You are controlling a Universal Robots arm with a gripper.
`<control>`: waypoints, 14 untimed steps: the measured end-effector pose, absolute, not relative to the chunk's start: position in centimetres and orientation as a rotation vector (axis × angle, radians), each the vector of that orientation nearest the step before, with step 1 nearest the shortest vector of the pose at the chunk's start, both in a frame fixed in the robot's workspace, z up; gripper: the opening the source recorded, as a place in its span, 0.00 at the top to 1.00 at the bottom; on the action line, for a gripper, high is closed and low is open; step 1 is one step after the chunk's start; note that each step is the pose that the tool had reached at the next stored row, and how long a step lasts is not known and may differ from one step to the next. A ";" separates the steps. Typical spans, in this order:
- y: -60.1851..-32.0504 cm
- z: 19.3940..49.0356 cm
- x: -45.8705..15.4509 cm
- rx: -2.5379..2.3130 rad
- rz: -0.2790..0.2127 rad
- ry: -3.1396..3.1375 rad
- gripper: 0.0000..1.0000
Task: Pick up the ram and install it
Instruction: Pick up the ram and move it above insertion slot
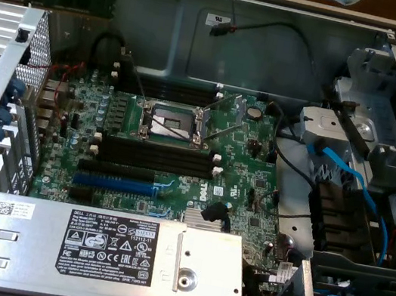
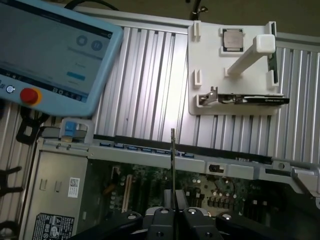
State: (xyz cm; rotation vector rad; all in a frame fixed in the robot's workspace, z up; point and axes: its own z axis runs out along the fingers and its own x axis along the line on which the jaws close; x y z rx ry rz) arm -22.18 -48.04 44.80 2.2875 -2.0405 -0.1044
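**Ram gripped edge-on in the end effector, over the open case**

The ram (image 2: 173,165), a long, thin, dark circuit-board stick, shows edge-on in the wrist view. It appears as a narrow strip running straight out from between the black metal fingers (image 2: 161,221) of the end effector (image 2: 174,214). The fingers stand almost together, one against each flat face of the stick. The end effector is therefore closed and gripping the ram, and nothing else touches it.

Behind the stick in that view lie the green motherboard (image 2: 210,190), the grey metal rim of the computer case (image 2: 225,162) and the ribbed aluminium desk (image 2: 145,85). From this I judge that the ram is being carried in the air above the opened case and is not seated anywhere.

By its look the stick should be light and stiff, but thin and easily damaged. Its chips and contact edge are best left untouched, so the flat faces near a short end are the sensible place to hold it. Much of its length hangs free beyond the fingers. With smooth faces and so narrow a hold, it could pivot or slip if knocked, and side pressure could bend or crack it.

In the exterior view, the long black memory slots (image 1: 155,154) lie side by side between the square metal processor socket (image 1: 170,122) and the blue expansion slot (image 1: 113,182). The slots look empty.
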 end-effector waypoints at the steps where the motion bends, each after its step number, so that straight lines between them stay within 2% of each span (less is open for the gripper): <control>1: -48.0 44.8 -21.9 2.286 -0.104 -2.039 0.87; 14: -48.0 44.8 -18.4 2.278 -0.109 -2.033 0.87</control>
